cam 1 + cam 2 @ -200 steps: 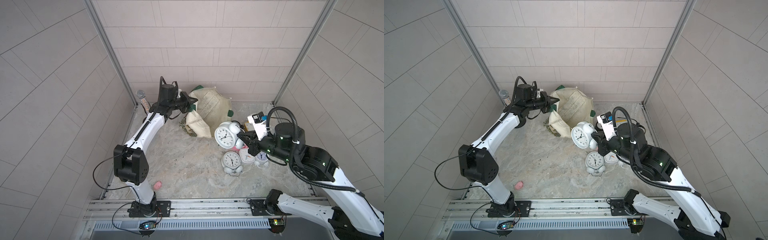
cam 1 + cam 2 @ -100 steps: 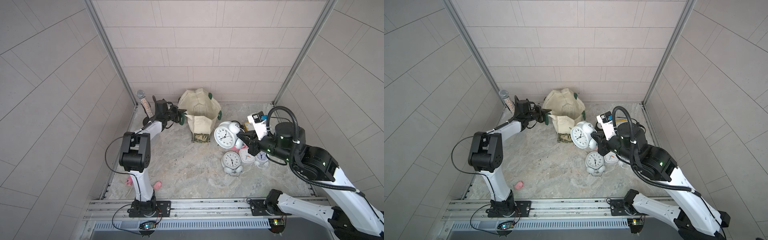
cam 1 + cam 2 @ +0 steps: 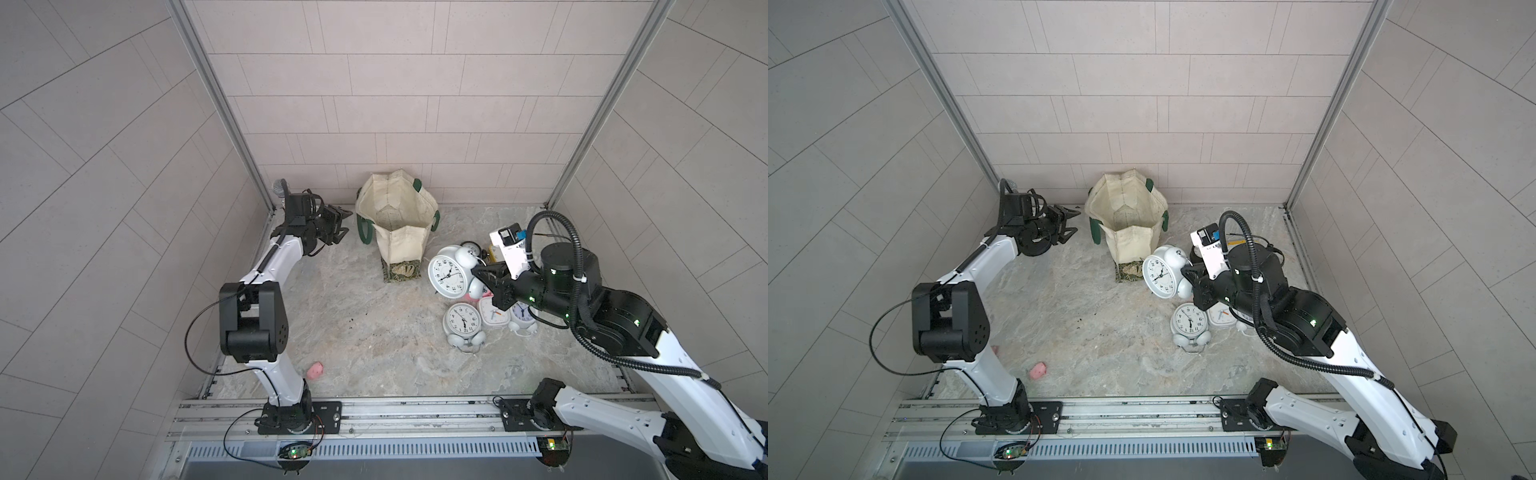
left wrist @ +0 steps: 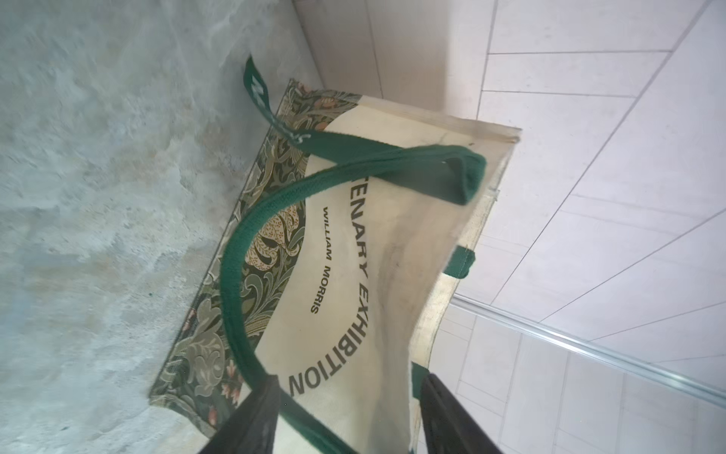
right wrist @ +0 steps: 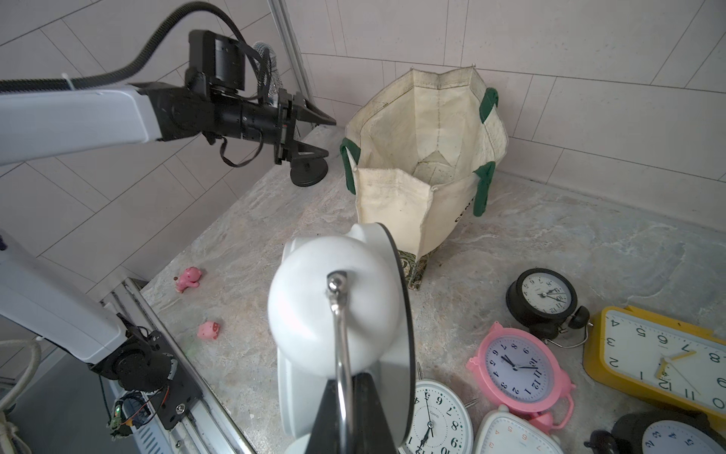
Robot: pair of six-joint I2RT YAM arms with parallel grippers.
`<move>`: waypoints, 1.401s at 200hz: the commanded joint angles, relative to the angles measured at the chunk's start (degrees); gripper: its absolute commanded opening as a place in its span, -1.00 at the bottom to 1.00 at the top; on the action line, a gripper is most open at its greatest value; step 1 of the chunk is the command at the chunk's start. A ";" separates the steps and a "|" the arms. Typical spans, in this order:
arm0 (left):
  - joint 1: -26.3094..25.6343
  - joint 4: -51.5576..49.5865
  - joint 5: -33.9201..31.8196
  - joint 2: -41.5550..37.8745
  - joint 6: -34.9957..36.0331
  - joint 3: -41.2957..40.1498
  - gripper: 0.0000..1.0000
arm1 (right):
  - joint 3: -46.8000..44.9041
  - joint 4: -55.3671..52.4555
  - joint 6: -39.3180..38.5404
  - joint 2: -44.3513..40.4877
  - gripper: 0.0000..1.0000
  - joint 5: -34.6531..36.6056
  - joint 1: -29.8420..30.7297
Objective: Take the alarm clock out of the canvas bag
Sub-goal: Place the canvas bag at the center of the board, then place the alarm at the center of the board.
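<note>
The cream canvas bag (image 3: 405, 245) (image 3: 1133, 245) stands upright and open near the back wall, and only bare lining shows inside. To its right, a white twin-bell alarm clock (image 3: 449, 276) (image 3: 1159, 276) hangs above the table. My right gripper (image 3: 482, 276) (image 5: 345, 393) is shut on the clock's metal top handle. My left gripper (image 3: 343, 224) (image 4: 345, 389) is open just left of the bag (image 4: 353, 275). A green strap handle (image 4: 235, 255) runs loose past its fingers.
Several other clocks lie at the right: a white one (image 3: 463, 322), a pink one (image 5: 518, 365), a black one (image 5: 542, 298) and a yellow one (image 5: 664, 361). Two pink toys (image 5: 188, 279) (image 5: 208, 330) lie near the front left. A microphone stand (image 3: 280, 189) occupies the back left corner.
The left arm has set the bag down from a lifted, tipped pose to upright. Its gripper has opened, let go of the handle and drawn back left. The right arm and clock have not moved.
</note>
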 commanded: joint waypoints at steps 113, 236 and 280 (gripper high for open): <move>-1.21 -13.27 -28.37 -28.29 32.32 -10.31 0.32 | -16.20 8.00 13.11 -4.15 -1.00 -26.67 -20.60; -1.15 3.12 -23.12 -33.59 28.88 -24.94 0.16 | -37.14 47.05 30.27 9.90 -1.00 -35.73 -20.53; -1.21 3.60 -22.87 -33.17 27.96 -25.74 0.13 | -34.54 47.83 28.24 18.51 -1.00 -35.17 -19.03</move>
